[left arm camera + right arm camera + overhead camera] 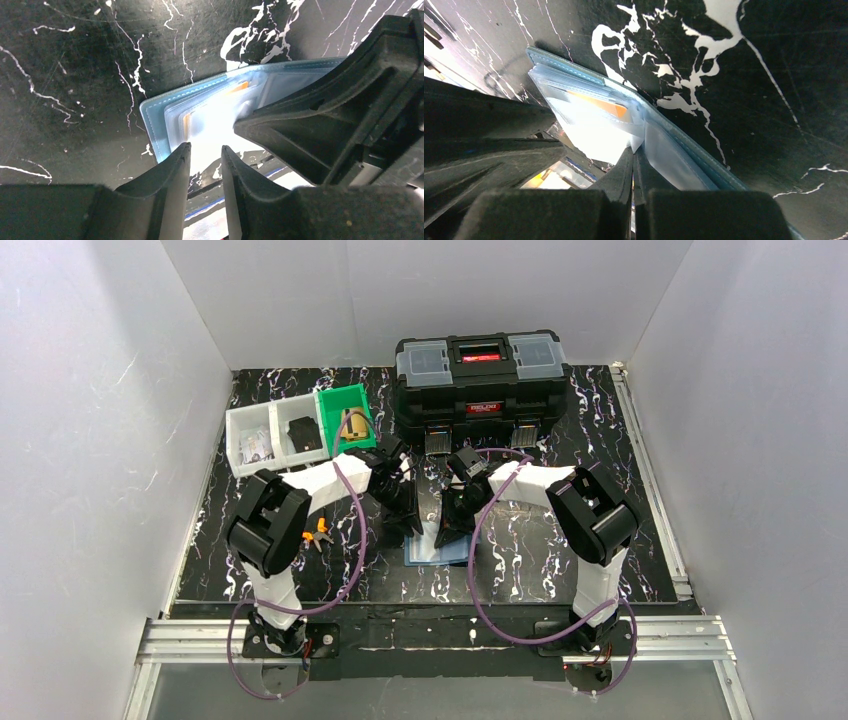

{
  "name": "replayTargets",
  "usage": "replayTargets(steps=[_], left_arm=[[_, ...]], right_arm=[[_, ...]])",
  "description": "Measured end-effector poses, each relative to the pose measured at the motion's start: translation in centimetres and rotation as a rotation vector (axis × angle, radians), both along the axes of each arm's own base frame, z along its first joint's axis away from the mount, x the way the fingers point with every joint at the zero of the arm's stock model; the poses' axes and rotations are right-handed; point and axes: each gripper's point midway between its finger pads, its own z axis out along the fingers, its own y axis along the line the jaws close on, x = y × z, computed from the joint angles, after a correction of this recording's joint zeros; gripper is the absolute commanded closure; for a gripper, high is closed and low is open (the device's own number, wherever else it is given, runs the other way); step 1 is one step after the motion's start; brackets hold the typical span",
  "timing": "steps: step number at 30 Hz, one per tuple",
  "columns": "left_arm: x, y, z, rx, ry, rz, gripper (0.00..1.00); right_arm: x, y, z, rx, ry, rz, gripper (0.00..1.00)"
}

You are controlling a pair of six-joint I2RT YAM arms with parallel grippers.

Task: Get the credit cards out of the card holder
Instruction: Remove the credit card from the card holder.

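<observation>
Top external view: you look down on a black, white-veined tabletop (600,540). The card holder (440,552) lies open on it, in the middle toward the near edge, with its light blue inside facing up. The left arm (330,480) and right arm (535,480) lean in over it from either side and hide part of it. Beyond it, at the far edge, stands a black toolbox (478,380). At the far left are white bins (270,438), with a green bin (346,418) touching their right side. Orange-handled pliers (318,533) lie just beside the left arm.

Left wrist view: your left end effector (206,149) hangs low over the open card holder. Its fingers stand a narrow gap apart, and you can make out nothing gripped between them. Glare whitens the clear sleeves beyond. An orange card (240,87) shows through one sleeve, tucked inside. The other end effector fills the right of this view, close by.

Right wrist view: your right end effector (633,152) has its fingers pressed together. The tips sit at the edge of a clear sleeve by the fold. You cannot tell whether the sleeve is pinched between them.
</observation>
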Motion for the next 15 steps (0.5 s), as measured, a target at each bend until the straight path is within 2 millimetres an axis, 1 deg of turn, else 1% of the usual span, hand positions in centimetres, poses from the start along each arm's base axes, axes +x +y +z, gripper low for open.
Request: replayTargets(steps=[6,13,15], left_arm=[[-0.31,-0.29,-0.97,0.010,0.012,-0.027,0.73],[-0.50,-0.68,-1.04,0.006,0.003,-0.049,0.74],[-0.52,-0.88,-1.10,0.003,0.003,-0.054,0.76]], right_arm=[[0.00,0.01,0.01,0.004,0.003,-0.001,0.99],[-0.01,0.00,0.02,0.007,0.004,-0.001,0.99],[-0.02,0.00,-0.01,0.008,0.007,-0.001,0.99]])
